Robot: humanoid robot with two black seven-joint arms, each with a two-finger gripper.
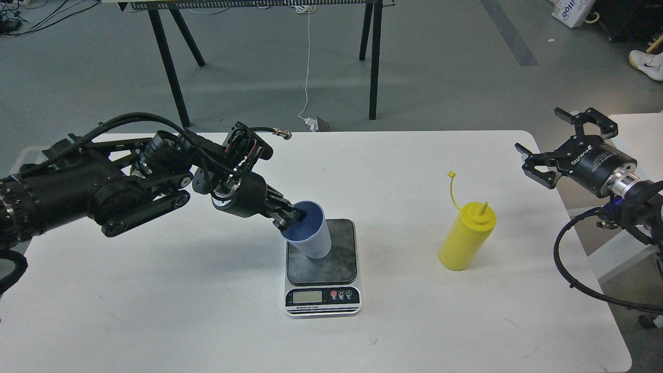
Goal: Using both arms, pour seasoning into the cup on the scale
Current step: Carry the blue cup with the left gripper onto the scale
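Note:
My left gripper [290,217] is shut on the rim of the light blue ribbed cup [313,239]. It holds the cup over the left half of the scale [339,264], whose dark platform sits at the table's middle; I cannot tell whether the cup's base touches the platform. The yellow seasoning bottle [466,238] stands upright on the table to the right of the scale, its cap strap sticking up. My right gripper [562,142] is open and empty at the table's right edge, well apart from the bottle.
The white table [155,311] ends close behind my right gripper. A second white surface [637,129] lies to the right. Black trestle legs [176,77] and a white cable [308,62] stand on the floor behind the table.

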